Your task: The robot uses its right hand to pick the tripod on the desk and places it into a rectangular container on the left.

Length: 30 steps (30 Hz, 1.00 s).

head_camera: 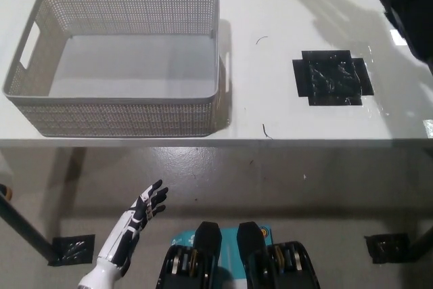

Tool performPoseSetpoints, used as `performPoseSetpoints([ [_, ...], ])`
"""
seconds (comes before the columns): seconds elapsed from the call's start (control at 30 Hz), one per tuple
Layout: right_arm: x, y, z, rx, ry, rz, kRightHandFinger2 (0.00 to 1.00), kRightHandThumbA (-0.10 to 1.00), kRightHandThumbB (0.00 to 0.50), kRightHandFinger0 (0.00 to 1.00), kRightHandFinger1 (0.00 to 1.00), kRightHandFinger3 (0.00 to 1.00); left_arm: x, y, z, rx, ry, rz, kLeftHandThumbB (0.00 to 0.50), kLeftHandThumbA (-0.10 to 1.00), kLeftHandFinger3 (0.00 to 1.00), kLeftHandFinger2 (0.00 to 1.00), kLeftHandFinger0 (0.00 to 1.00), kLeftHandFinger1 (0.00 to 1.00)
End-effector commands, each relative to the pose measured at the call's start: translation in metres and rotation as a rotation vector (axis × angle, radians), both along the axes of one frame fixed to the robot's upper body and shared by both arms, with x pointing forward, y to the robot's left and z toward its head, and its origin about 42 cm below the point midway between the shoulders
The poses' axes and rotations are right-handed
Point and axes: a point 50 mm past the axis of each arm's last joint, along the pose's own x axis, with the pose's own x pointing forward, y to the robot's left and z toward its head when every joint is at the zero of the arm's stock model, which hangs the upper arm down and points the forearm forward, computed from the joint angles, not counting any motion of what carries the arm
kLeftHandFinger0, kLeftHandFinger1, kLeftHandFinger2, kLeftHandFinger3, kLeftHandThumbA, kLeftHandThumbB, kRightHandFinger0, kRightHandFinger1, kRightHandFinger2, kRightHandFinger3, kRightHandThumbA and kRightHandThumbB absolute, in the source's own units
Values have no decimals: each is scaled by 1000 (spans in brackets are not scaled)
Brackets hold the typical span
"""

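The tripod was out of view, presumably lifted. The black right arm (pixel 413 1) crossed the white desk's (pixel 270 79) far right corner, its hand unseen, so its grip could not be told. The grey perforated rectangular container (pixel 122 116) stood empty at the left edge, and the next move called for carrying leftward over it. The white left hand (pixel 139 218) hung spread below the near edge.

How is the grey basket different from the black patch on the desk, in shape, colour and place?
The grey mesh basket is a large box with perforated walls and handle cutouts; the black patch is a small, flat, cross-like piece. The basket stands at the desk's left, the patch at its right. The basket is pale; the patch is dark and glossy. Both rest on the white desk, and nothing is in or on either.
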Motion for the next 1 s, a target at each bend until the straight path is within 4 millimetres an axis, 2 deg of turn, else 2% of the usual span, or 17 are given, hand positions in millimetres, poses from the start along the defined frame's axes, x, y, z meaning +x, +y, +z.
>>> performPoseSetpoints([
  [0.0, -31, 60, 89, 11, -198, 164, 735, -100, 144, 0, 401, 889, 0, 5, 6, 25, -47, -29, 500, 1000, 1000, 1000, 1000, 1000],
  [0.13, -47, 112, 94, -35, -199, 219, 741, -100, 159, 0, 419, 850, 2, 4, 6, 24, -45, -38, 500, 1000, 1000, 1000, 1000, 1000],
  [0.23, -55, 154, 83, -87, -203, 261, 776, -100, 178, 2, 434, 879, 2, 2, 5, 14, -42, -41, 500, 1000, 1000, 1000, 1000, 1000],
  [0.3, -58, 171, 76, -102, -195, 272, 757, -100, 180, 0, 398, 852, 2, 1, 5, 14, -42, -42, 500, 1000, 1000, 1000, 1000, 1000],
  [0.37, -64, 197, 65, -140, -166, 285, 748, -100, 201, 0, 283, 797, 3, 1, 6, 9, -34, -43, 500, 1000, 1000, 1000, 1000, 1000],
  [0.47, -62, 224, 36, -160, -106, 308, 702, -100, 251, 0, 230, 703, 4, 0, 6, 12, -24, -52, 500, 1000, 1000, 1000, 1000, 1000],
  [0.6, -61, 244, -1, -230, -45, 311, 720, -100, 259, 0, 241, 646, 2, -1, 4, 38, -38, -55, 500, 1000, 1000, 1000, 1000, 1000],
  [0.63, -61, 250, -14, -265, -22, 304, 646, -100, 327, 0, 245, 578, 1, -1, 3, 36, -42, -59, 500, 1000, 1000, 1000, 1000, 1000],
  [0.67, -61, 252, -21, -277, -13, 303, 580, -100, 336, 0, 208, 517, 0, -1, 3, 35, -42, -60, 500, 1000, 1000, 1000, 1000, 1000],
  [0.7, -61, 255, -27, -287, -2, 303, 506, -100, 300, 0, 145, 448, 0, -1, 3, 36, -40, -62, 500, 1000, 1000, 1000, 1000, 1000],
  [0.77, -61, 257, -42, -313, 11, 293, 594, -100, 224, 0, 121, 600, 1, -1, 3, 47, -43, -70, 500, 1000, 1000, 1000, 1000, 1000],
  [0.8, -61, 258, -47, -321, 14, 286, 663, -100, 202, 0, 144, 693, 0, -1, 3, 46, -42, -72, 500, 1000, 1000, 1000, 1000, 1000],
  [0.83, -60, 257, -51, -335, 19, 276, 805, -100, 205, 11, 282, 842, 0, -2, 2, 45, -39, -73, 500, 1000, 1000, 1000, 1000, 1000],
  [0.87, -59, 257, -54, -352, 25, 267, 817, -100, 201, 15, 304, 857, -1, -2, 1, 45, -35, -73, 500, 1000, 1000, 1000, 1000, 1000],
  [0.9, -59, 257, -59, -371, 35, 252, 779, -100, 238, 22, 330, 781, -2, -2, 1, 44, -31, -72, 500, 1000, 1000, 1000, 1000, 1000],
  [0.93, -58, 256, -64, -402, 44, 230, 961, -10, 251, 232, 554, 851, -3, -3, 1, 43, -27, -74, 500, 1000, 1000, 1000, 1000, 1000],
  [0.97, -57, 255, -68, -431, 53, 208, 835, 21, 253, 285, 543, 793, -4, -3, 0, 42, -23, -78, 500, 1000, 1000, 1000, 1000, 1000],
])
